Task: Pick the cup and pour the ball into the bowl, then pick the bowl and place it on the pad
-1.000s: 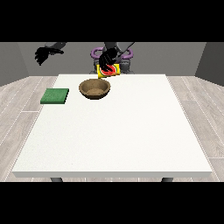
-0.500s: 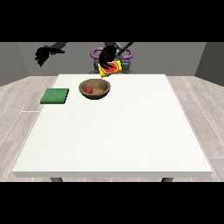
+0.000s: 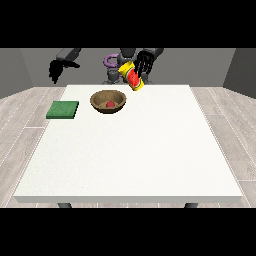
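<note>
Ball already in bowl. Robot hand at view's right clamped on tilted cup, held up behind bowl. Best set cup down well apart from bowl, then grasp bowl rim level and carry toward pad. Other robot hand: raised, fingers hanging relaxed, holding nothing.

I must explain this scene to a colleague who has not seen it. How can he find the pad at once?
Look at the white table, then its far corner at the view's left. The pad lies there flat, beside the brown bowl. It is the only green, square thing.
</note>
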Robot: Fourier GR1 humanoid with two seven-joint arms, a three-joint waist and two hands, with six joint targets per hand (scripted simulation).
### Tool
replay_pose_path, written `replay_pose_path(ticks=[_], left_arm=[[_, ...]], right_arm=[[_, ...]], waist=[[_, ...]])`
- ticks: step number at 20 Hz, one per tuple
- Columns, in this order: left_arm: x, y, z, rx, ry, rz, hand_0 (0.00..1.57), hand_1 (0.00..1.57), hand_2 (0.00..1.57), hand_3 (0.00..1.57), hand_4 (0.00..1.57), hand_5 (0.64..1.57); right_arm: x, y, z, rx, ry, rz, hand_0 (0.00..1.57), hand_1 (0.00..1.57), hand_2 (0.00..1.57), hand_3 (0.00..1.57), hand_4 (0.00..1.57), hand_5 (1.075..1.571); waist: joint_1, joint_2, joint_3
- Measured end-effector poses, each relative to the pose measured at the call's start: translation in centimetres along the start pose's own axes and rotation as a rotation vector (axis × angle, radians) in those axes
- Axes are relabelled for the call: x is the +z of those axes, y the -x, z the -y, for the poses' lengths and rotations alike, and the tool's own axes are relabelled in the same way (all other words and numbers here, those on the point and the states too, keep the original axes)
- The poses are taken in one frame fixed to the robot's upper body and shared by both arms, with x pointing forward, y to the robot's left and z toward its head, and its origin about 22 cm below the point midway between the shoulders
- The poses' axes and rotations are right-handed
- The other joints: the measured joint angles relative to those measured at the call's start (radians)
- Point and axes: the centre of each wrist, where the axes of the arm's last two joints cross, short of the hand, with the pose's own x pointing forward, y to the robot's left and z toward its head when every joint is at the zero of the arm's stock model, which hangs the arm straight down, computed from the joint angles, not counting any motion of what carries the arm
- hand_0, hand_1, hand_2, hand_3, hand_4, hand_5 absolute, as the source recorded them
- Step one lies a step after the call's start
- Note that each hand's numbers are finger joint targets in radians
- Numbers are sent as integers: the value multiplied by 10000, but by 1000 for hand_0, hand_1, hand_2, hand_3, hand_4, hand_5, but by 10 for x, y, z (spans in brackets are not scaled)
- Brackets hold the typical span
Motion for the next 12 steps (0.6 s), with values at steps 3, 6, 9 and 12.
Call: replay_pose_path(ticks=[3,6,9,12], left_arm=[[11,18,3,3039,-163,-1456,0,0,0,0,0,1550],[23,32,3,5693,-293,-2096,0,0,0,0,0,1560],[39,46,5,7853,-276,-2020,0,0,0,0,0,1565],[57,60,12,9423,-158,-1525,0,0,0,0,0,1564]], right_arm=[[-7,1,-17,-184,-238,262,0,0,0,0,303,1568],[-16,2,-39,-262,-379,467,0,0,0,0,297,1571],[-21,6,-65,-261,-218,561,0,0,0,0,213,1571],[-20,18,-93,-369,84,488,0,0,0,0,309,1570]], waist=[[-139,511,-58],[-181,872,-55],[7,1057,-6],[314,1231,53]])
